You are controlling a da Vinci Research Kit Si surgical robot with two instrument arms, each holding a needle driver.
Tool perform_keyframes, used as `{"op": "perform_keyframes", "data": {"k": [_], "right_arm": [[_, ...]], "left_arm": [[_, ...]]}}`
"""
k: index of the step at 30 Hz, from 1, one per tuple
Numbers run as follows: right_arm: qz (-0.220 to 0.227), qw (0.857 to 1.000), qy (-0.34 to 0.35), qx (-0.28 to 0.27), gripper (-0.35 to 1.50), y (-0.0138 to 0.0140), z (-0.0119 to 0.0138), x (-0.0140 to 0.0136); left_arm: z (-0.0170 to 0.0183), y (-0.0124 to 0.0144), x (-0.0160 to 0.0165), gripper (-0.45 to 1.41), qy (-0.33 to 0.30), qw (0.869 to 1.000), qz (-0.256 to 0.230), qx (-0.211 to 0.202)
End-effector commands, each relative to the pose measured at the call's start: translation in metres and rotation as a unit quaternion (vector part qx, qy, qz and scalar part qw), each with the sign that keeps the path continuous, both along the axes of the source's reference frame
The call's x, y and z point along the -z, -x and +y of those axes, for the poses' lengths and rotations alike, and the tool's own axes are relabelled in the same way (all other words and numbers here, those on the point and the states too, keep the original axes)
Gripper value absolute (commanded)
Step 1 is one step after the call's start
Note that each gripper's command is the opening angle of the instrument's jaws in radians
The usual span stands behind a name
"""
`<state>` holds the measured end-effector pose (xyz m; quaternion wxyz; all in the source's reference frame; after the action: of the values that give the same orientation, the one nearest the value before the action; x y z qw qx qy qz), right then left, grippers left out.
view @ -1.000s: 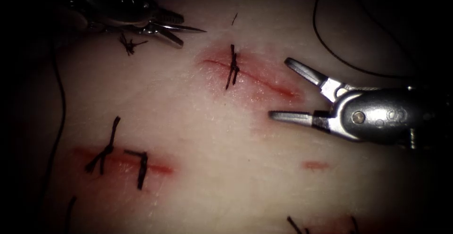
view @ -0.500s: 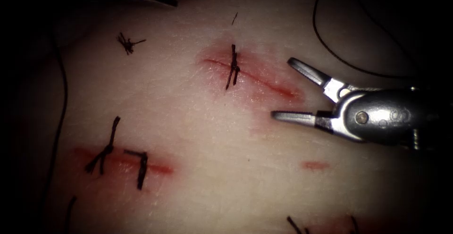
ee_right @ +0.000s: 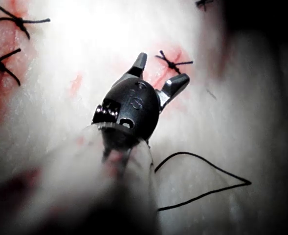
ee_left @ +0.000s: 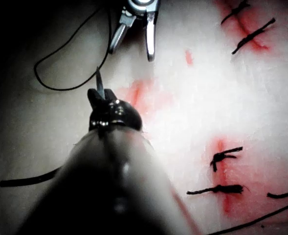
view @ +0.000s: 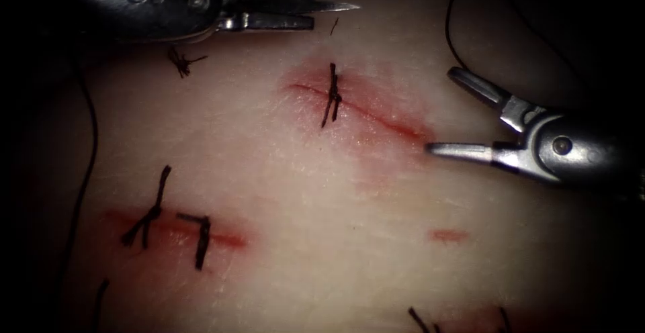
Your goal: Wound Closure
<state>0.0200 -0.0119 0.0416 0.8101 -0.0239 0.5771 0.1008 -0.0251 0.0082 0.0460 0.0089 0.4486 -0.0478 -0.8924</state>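
My left tool [view: 309, 15] lies across the top of the endoscope view, above and left of the cut [view: 376, 117]. Its jaws are shut on the needle [view: 346, 6]; only the sharp tip sticks out past them, clear of the tissue [view: 316, 192]. The left wrist view shows the same needle tip [ee_left: 99, 81] rising from the left tool [ee_left: 102, 95]. At the right end of the cut, my right tool [view: 447, 113] stands wide open and holds nothing. One dark stitch [view: 330, 94] crosses the cut, with red fluid around it. The right tool [ee_right: 161, 68] hovers over this cut.
Black thread [view: 463, 61] loops over the tissue at the upper right, and another strand [view: 87, 145] runs down the left edge. A second cut [view: 222, 239] at the lower left carries two stitches. A small knot [view: 181, 61] lies under the left tool.
The left tool has swung up and then rightward along the top, carrying the needle. The right tool has drawn back to the right and slightly up, jaws still open.
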Motion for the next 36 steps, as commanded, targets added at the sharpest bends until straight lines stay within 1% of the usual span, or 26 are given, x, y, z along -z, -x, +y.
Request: {"op": "perform_keyframes", "data": {"k": [1,4,6,10,11,12,13,14,15,17,19,22,23,24,25,26,27,28,29,30,31,32,33,34,35,36], "right_arm": [[-0.001,1.000,-0.003,0.004,0.62,-0.0004,0.0004,-0.0002],[-0.002,1.000,-0.004,0.008,0.61,0.0000,0.0005,-0.0001],[0.006,1.000,-0.014,0.012,0.52,0.0006,0.0005,-0.0001],[0.019,0.998,-0.054,0.009,0.49,0.0012,0.0005,-0.0002],[0.033,0.995,-0.091,0.007,0.49,0.0014,0.0004,-0.0003],[0.033,0.995,-0.091,0.007,0.49,0.0014,0.0004,-0.0003],[0.041,0.992,-0.117,0.004,0.51,0.0014,0.0004,-0.0004],[0.060,0.982,-0.179,-0.003,0.57,0.0015,0.0003,-0.0006],[0.066,0.976,-0.209,-0.003,0.59,0.0014,0.0003,-0.0008],[0.077,0.957,-0.281,-0.004,0.44,0.0012,0.0003,-0.0010],[0.086,0.944,-0.317,-0.003,0.47,0.0009,0.0005,-0.0012],[0.096,0.933,-0.347,-0.004,0.57,0.0002,0.0010,-0.0014],[0.096,0.933,-0.347,-0.004,0.57,0.0002,0.0010,-0.0014],[0.112,0.925,-0.363,-0.009,0.64,-0.0003,0.0016,-0.0017],[0.120,0.921,-0.370,-0.012,0.67,-0.0005,0.0019,-0.0018],[0.120,0.921,-0.370,-0.012,0.67,-0.0005,0.0019,-0.0018],[0.138,0.909,-0.393,-0.018,0.74,-0.0011,0.0024,-0.0022],[0.138,0.909,-0.393,-0.018,0.74,-0.0011,0.0024,-0.0022],[0.154,0.895,-0.417,-0.022,0.89,-0.0018,0.0029,-0.0025],[0.161,0.890,-0.426,-0.023,0.98,-0.0021,0.0030,-0.0026],[0.169,0.880,-0.443,-0.026,1.04,-0.0026,0.0032,-0.0027],[0.169,0.880,-0.443,-0.026,1.04,-0.0026,0.0032,-0.0027],[0.180,0.866,-0.465,-0.028,1.11,-0.0034,0.0033,-0.0028],[0.185,0.860,-0.474,-0.028,1.13,-0.0038,0.0033,-0.0029],[0.194,0.848,-0.493,-0.027,1.13,-0.0047,0.0032,-0.0030],[0.194,0.848,-0.493,-0.027,1.13,-0.0047,0.0032,-0.0030]], "left_arm": [[-0.0009,0.0018,-0.0001,-0.45,0.002,1.000,-0.017,-0.011],[-0.0020,0.0028,0.0002,-0.45,0.006,0.999,-0.029,-0.021],[-0.0035,0.0041,0.0003,-0.45,0.016,0.998,-0.041,-0.034],[-0.0048,0.0052,0.0003,-0.45,0.022,0.998,-0.050,-0.042],[-0.0057,0.0060,0.0003,-0.45,0.025,0.996,-0.063,-0.052],[-0.0057,0.0060,0.0003,-0.45,0.025,0.996,-0.063,-0.052],[-0.0061,0.0063,0.0002,-0.45,0.026,0.995,-0.072,-0.059],[-0.0070,0.0069,0.0000,-0.45,0.036,0.992,-0.092,-0.077],[-0.0073,0.0071,-0.0001,-0.45,0.046,0.990,-0.101,-0.088],[-0.0081,0.0074,-0.0005,-0.45,0.064,0.985,-0.121,-0.105],[-0.0088,0.0075,-0.0010,-0.45,0.074,0.980,-0.142,-0.122],[-0.0094,0.0076,-0.0019,-0.45,0.093,0.970,-0.167,-0.148],[-0.0094,0.0076,-0.0019,-0.45,0.093,0.970,-0.167,-0.148],[-0.0096,0.0075,-0.0026,-0.45,0.112,0.963,-0.182,-0.165],[-0.0096,0.0073,-0.0031,-0.45,0.123,0.958,-0.190,-0.174],[-0.0096,0.0073,-0.0031,-0.45,0.123,0.958,-0.190,-0.174],[-0.0096,0.0072,-0.0039,-0.45,0.139,0.952,-0.199,-0.185],[-0.0096,0.0072,-0.0039,-0.45,0.139,0.952,-0.199,-0.185],[-0.0096,0.0069,-0.0049,-0.45,0.154,0.946,-0.211,-0.191],[-0.0096,0.0069,-0.0053,-0.45,0.161,0.944,-0.216,-0.193],[-0.0097,0.0068,-0.0058,-0.45,0.169,0.940,-0.221,-0.198],[-0.0097,0.0068,-0.0058,-0.45,0.169,0.940,-0.221,-0.198],[-0.0099,0.0067,-0.0064,-0.45,0.177,0.935,-0.227,-0.207],[-0.0099,0.0066,-0.0067,-0.45,0.182,0.934,-0.227,-0.209],[-0.0101,0.0065,-0.0072,-0.45,0.193,0.929,-0.228,-0.216],[-0.0101,0.0065,-0.0072,-0.45,0.193,0.929,-0.228,-0.216]]}}
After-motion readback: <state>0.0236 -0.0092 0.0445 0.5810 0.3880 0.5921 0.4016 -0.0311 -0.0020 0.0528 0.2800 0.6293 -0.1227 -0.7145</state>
